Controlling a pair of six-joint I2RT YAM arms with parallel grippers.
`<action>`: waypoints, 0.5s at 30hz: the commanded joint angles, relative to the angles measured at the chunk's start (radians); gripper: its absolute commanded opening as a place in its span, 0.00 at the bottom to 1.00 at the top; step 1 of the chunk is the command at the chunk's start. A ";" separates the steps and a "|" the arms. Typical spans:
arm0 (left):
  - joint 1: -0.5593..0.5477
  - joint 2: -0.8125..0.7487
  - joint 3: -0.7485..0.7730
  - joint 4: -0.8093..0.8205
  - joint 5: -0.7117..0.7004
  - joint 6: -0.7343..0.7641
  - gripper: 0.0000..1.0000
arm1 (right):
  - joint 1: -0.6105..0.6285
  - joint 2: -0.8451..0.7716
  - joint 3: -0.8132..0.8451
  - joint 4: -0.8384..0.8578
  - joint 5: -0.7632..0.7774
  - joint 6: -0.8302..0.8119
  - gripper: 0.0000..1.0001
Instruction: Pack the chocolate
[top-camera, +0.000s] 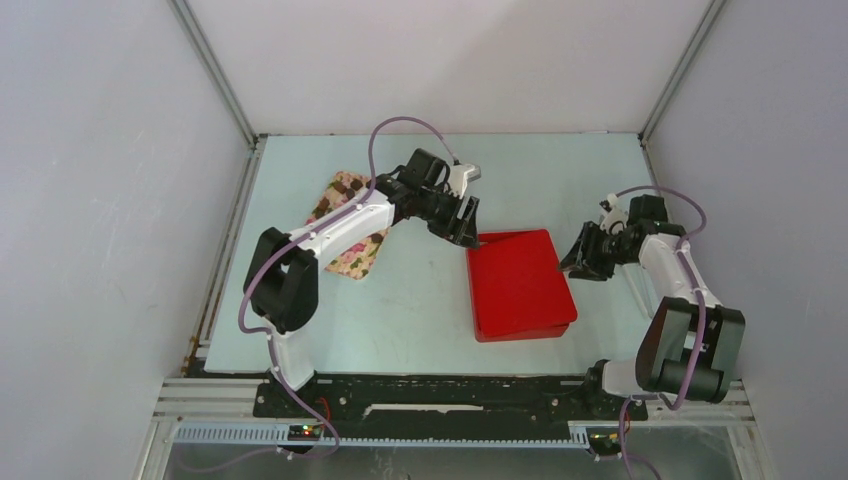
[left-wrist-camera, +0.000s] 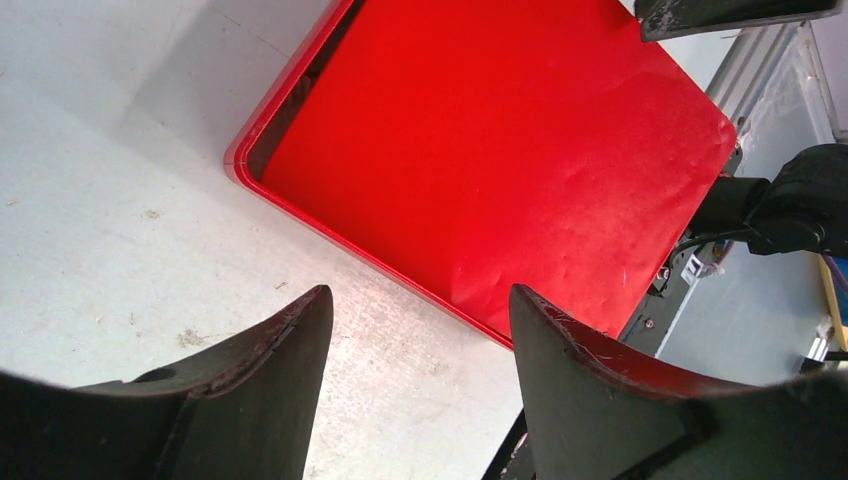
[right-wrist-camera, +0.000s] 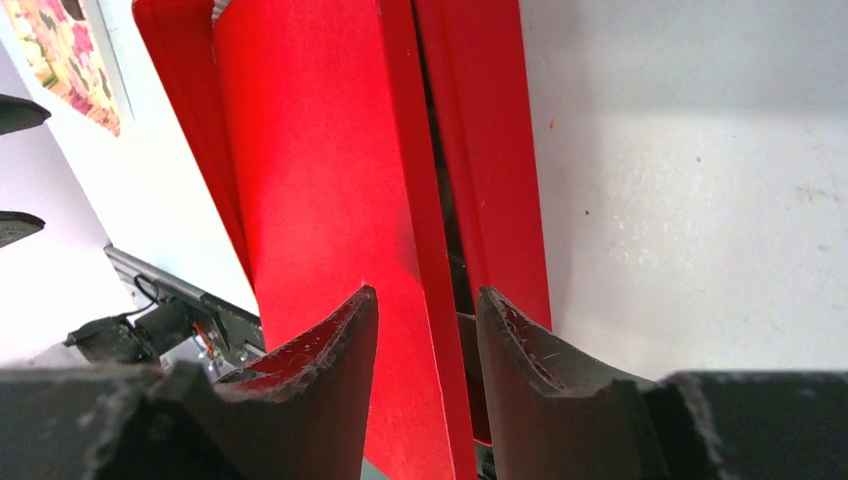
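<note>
At table centre-right: red box (top-camera: 525, 328), flat and roughly square, covered by a red lid (top-camera: 518, 278).
Lid: lies on the box but sits shifted. Both wrist views show a dark slit between the lid edge and the box rim.
Left hand (top-camera: 466, 228): at the box's far left corner, just beside it and over bare table (top-camera: 420, 290). Its 2 fingers stand well apart with nothing between them, so it holds nothing.
Right hand (top-camera: 572, 262): at the box's right edge, pointing toward it. Its 2 fingers stand part-way apart, and in the wrist view the lid edge runs through the gap. Whether they press on the lid cannot be told.
Cloth (top-camera: 357, 255): floral, flat on the table at far left, partly hidden by the left arm and well apart from the box.
Chocolate: not discernible. The box interior is hidden under the lid, and the dark brown spots on the cloth are too small to tell lumps from print.
</note>
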 joint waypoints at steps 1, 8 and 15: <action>0.001 -0.042 -0.008 0.030 0.029 -0.001 0.69 | 0.013 0.050 0.032 0.012 -0.071 -0.039 0.42; 0.000 -0.037 -0.002 0.028 0.038 0.004 0.69 | 0.019 0.090 0.032 0.030 -0.087 -0.061 0.35; 0.001 -0.027 -0.006 0.027 0.042 0.012 0.69 | 0.022 0.071 0.032 0.030 -0.168 -0.145 0.12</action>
